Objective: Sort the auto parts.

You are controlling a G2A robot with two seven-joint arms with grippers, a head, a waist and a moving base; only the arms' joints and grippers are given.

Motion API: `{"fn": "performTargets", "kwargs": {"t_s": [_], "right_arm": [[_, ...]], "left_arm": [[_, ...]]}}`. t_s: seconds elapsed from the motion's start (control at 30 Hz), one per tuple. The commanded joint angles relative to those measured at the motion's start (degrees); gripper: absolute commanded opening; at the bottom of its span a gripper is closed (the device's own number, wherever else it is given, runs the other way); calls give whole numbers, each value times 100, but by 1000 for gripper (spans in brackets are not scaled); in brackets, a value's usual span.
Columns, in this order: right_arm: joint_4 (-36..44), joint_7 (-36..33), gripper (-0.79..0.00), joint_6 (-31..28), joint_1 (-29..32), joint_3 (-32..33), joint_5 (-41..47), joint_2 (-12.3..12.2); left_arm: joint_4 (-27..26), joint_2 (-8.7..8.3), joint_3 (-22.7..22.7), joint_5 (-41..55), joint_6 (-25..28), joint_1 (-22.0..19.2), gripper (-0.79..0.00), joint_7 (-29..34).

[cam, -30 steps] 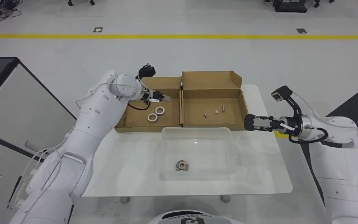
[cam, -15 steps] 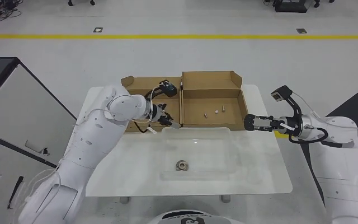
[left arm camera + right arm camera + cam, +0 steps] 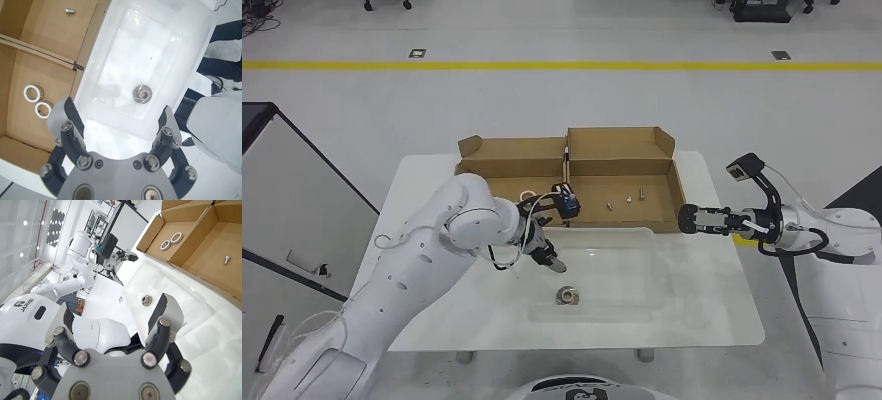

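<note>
A flanged metal bushing (image 3: pixel 567 294) (image 3: pixel 142 94) (image 3: pixel 146 299) lies alone in the clear plastic tray (image 3: pixel 642 235) (image 3: pixel 191 62). My left gripper (image 3: pixel 550 258) (image 3: pixel 117 113) hangs open and empty over the tray's left end, a short way from the bushing; it also appears in the right wrist view as the left gripper (image 3: pixel 126 270). Two white rings (image 3: pixel 32 93) (image 3: pixel 43 110) (image 3: pixel 166 245) rest in the left cardboard box (image 3: pixel 507 157). Small bolts (image 3: pixel 610 206) (image 3: pixel 639 193) (image 3: pixel 70 11) lie in the right box (image 3: pixel 622 160). My right gripper (image 3: pixel 689 219) (image 3: pixel 115 311) is open beside that box's right wall.
The two boxes stand side by side at the back of the white table (image 3: pixel 702 300), with the tray in front of them. Bare table lies to the left, right and front of the tray.
My left arm has swung out of the left box, forward and to the right, until its open gripper hangs over the tray. The right arm has kept still.
</note>
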State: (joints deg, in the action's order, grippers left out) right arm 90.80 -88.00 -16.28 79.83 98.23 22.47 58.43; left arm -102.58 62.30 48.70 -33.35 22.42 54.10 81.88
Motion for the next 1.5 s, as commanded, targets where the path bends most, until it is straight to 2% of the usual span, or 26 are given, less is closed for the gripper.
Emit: {"fn": "performTargets", "kwargs": {"t_s": [0.0,0.13,0.23,0.67,0.73,0.8,0.93,1.07,1.27,1.47], "right_arm": [[0,0,0,0,0,0,0,0],[0,0,0,0,0,0,0,0],[0,0,0,0,0,0,0,0],[0,0,0,0,0,0,0,0],[0,0,0,0,0,0,0,0],[0,0,0,0,0,0,0,0],[0,0,0,0,0,0,0,0],[0,0,0,0,0,0,0,0],[0,0,0,0,0,0,0,0],[0,0,0,0,0,0,0,0]], "left_arm": [[3,-81,-247,50,-41,-138,0,41],[94,-246,-838,532,-70,-479,0,70],[241,-333,-1094,697,-50,-655,0,49],[322,-356,-1137,612,-27,-688,0,-52],[81,-322,-1366,348,-169,-538,0,-180],[-292,-188,-1782,65,-452,-574,0,-159],[-166,17,-2190,-101,-591,-813,0,-93],[175,231,-2468,-176,-758,-1088,0,-43],[584,442,-2543,181,-527,-1438,0,-84],[566,447,-2461,657,-99,-1551,0,98]]}}
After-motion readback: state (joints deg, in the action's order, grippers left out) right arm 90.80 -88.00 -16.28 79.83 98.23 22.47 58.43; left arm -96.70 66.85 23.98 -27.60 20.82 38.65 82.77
